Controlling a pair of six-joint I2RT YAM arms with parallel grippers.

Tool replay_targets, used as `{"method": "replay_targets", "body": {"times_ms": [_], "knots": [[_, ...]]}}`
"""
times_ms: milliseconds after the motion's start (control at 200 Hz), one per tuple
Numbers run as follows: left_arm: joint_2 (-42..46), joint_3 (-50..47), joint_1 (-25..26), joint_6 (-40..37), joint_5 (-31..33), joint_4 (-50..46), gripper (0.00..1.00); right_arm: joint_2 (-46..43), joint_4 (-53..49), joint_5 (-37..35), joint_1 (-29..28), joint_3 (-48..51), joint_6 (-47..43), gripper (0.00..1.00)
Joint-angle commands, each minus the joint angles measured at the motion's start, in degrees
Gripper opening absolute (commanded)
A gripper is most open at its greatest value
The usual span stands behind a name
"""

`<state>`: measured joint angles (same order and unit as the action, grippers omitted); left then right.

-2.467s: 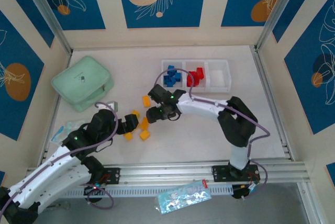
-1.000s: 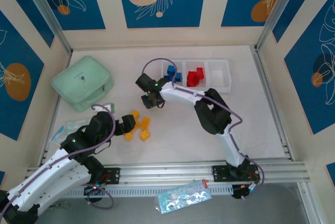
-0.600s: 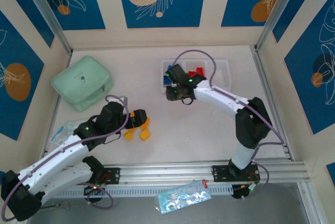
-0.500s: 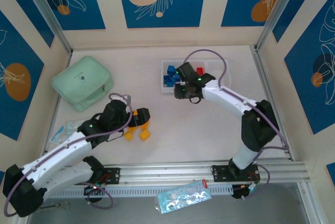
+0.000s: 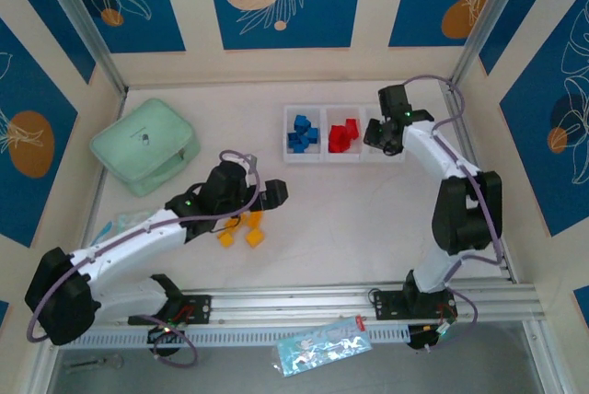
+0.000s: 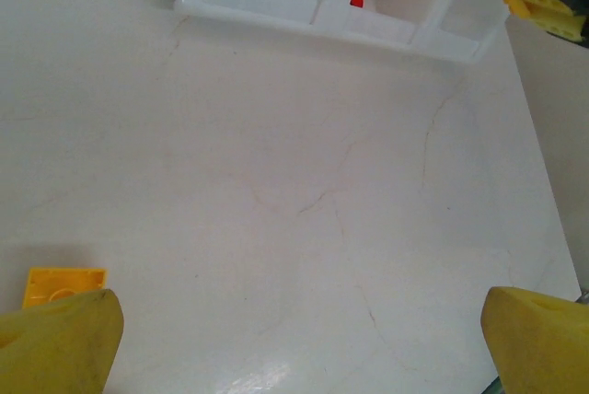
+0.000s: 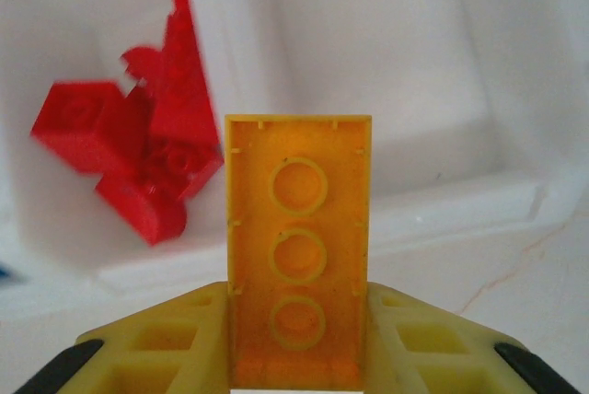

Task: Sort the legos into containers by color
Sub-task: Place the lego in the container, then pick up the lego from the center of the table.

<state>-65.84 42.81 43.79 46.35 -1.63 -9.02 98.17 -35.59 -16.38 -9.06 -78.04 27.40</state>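
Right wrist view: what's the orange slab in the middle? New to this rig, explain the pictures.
Two robot arms share a table. The top view looks down on both; each wrist view looks along one arm's yellow fingers. The right gripper is shut on that slab, an orange plastic brick, at the right end of a low white three-compartment tray, whose other compartments hold blue bricks and red bricks. The left gripper is open near loose orange bricks. A mint green zip case lies left.

White arms [image 5: 129, 239] w/ black joints [image 5: 467, 214], purple cables [image 5: 425, 77], yellow fingers [image 6: 57, 339].
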Motion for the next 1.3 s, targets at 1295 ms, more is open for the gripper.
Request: {"method": "replay_targets", "body": {"times_ms": [1295], "knots": [[17.94,-5.40,-0.92,-1.67,11.55,-15.78,0.99,-6.88,-1.58,5.83,-27.00,5.23,2.88,0.64]]}}
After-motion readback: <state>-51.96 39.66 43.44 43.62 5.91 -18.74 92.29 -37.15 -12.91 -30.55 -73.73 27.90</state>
